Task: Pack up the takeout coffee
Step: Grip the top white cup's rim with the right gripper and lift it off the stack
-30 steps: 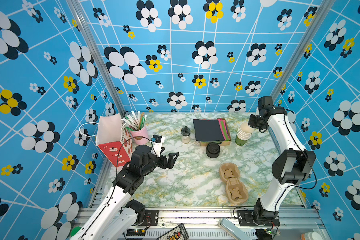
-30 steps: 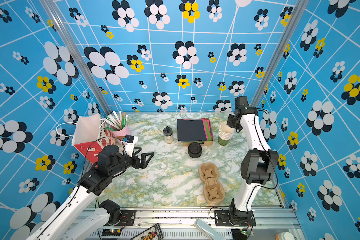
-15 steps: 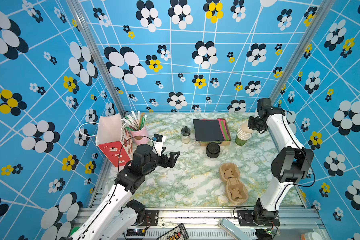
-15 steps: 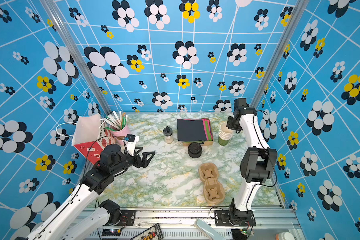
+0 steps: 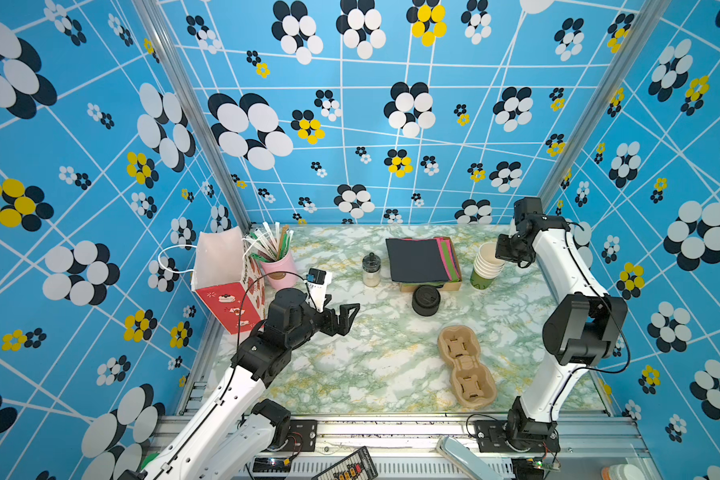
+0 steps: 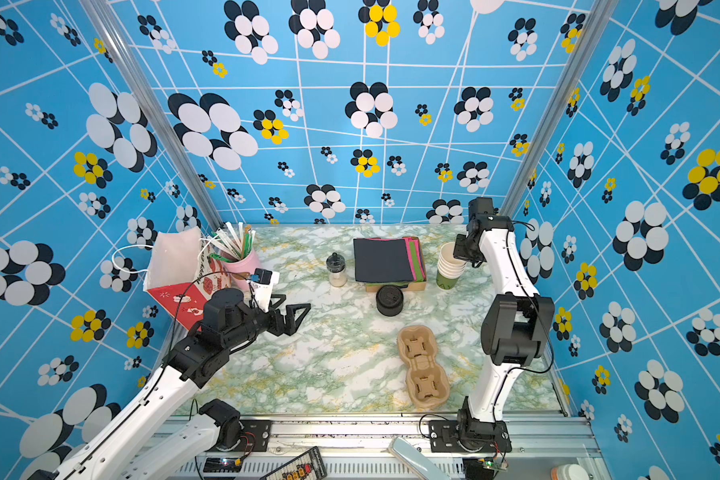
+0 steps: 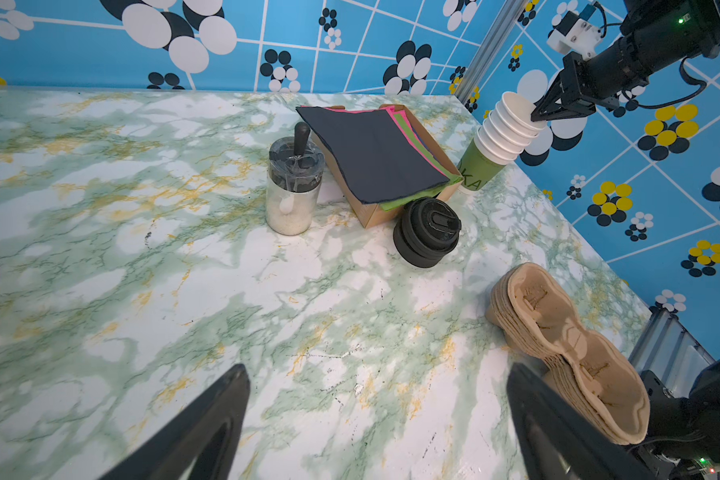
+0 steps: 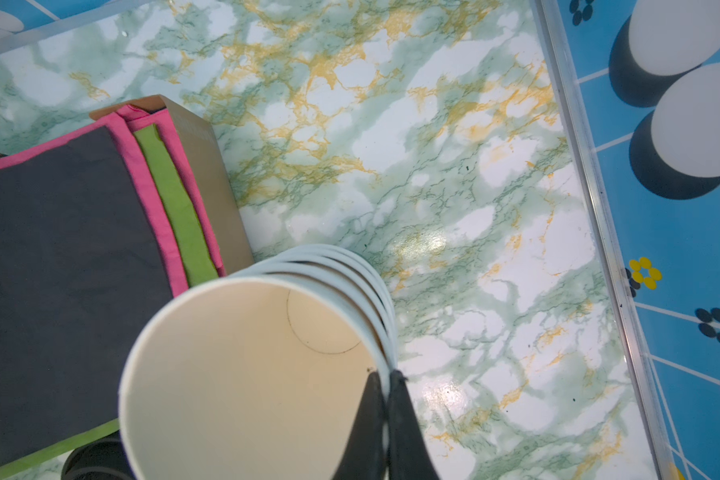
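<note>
No lidded takeout coffee shows in any view. A stack of lidless paper cups (image 5: 486,266) (image 6: 449,266) stands at the back right, green at its base. My right gripper (image 8: 385,376) (image 5: 498,252) is shut on the rim of the top cup (image 8: 246,374), one finger inside and one outside. A squat stack of black lids (image 5: 426,300) (image 7: 427,232) sits in front of the napkin box. My left gripper (image 5: 342,316) (image 7: 377,370) hovers open over bare marble at the left, with nothing between its fingers.
A red-and-white paper bag (image 5: 225,274) stands at the left edge beside a pink cup of straws (image 5: 279,268). A sugar jar (image 5: 371,270) and a box of dark napkins (image 5: 422,259) sit at the back. A brown pulp cup carrier (image 5: 466,365) lies at the front right.
The right gripper's jaws have closed onto the top cup's rim. The left gripper has shifted slightly and stayed open.
</note>
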`<state>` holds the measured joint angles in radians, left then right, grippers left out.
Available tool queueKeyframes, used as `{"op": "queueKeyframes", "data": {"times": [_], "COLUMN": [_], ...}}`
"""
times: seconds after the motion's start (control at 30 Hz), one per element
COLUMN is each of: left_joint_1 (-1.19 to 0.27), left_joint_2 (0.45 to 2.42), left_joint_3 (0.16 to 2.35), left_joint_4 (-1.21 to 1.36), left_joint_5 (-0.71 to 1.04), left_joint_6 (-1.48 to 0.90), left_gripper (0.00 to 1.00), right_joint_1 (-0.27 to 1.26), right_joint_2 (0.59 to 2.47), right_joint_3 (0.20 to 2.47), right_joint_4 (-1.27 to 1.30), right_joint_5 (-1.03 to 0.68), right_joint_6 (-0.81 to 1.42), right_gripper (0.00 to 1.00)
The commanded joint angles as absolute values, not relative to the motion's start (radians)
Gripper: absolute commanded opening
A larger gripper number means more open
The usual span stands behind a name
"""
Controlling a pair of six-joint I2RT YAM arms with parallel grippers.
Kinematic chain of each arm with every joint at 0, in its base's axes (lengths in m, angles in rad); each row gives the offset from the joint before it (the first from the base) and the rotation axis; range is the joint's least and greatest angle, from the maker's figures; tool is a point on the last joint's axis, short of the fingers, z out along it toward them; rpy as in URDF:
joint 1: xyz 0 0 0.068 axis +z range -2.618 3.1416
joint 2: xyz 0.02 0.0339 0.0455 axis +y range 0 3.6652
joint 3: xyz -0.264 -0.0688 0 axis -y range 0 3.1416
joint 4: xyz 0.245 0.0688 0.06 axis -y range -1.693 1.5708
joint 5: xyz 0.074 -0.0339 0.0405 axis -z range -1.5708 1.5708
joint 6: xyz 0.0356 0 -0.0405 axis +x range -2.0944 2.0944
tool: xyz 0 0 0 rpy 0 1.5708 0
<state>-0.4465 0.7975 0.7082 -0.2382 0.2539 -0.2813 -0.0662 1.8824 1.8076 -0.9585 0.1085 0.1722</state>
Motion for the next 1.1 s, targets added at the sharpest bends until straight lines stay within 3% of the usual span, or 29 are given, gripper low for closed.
{"op": "queueKeyframes", "data": {"times": [0.0,0.67,1.07], "left_joint_1": [-0.456,-0.531,-0.578], "left_joint_2": [0.801,0.939,1.029], "left_joint_3": [0.702,0.796,0.858], "left_joint_4": [-0.211,-0.135,-0.117], "left_joint_5": [0.242,0.257,0.248], "left_joint_6": [-0.296,-0.345,-0.347], "left_gripper": [0.97,0.94,0.94], "right_joint_1": [-0.071,-0.071,-0.071], "right_joint_2": [1.854,1.728,1.641], "right_joint_3": [1.807,1.753,1.802], "right_joint_4": [-0.984,-0.952,-0.943], "right_joint_5": [0.085,-0.037,0.021], "right_joint_6": [0.178,0.222,0.203], "right_gripper": [0.03,0.0,0.0]}}
